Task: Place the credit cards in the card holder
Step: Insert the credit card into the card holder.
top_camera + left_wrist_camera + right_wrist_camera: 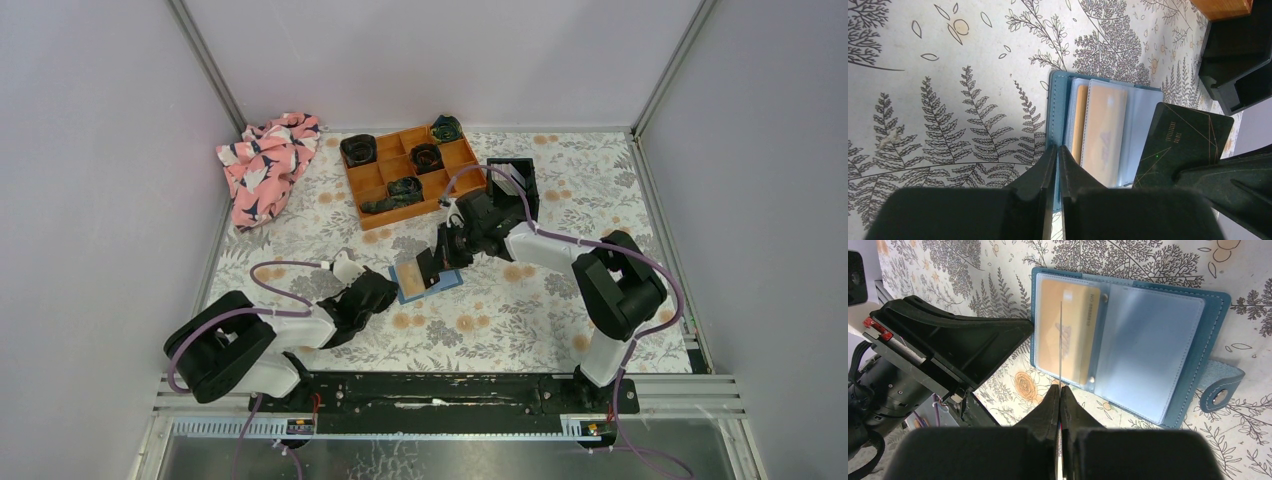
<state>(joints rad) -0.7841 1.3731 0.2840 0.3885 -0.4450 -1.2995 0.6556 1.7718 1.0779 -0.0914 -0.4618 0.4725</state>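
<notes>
R gripper [1060, 389] pinched tight on a dark credit card [1183, 142], edge-on in its own cam, over the gold-card pocket of the open card holder [1148, 340]. L gripper [1058, 150] is clamped on the holder's cover edge, just beside that card, w/ little room between the two. Holder lies mid table [500, 320]; black bin [1238, 60] and orange tray [372, 182] sit side by side behind.

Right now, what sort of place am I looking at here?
Probably a lab robot test cell: plain grey walls on aluminium posts, two arms bolted to a rail, and props like an orange tray on a floral tabletop.
</notes>
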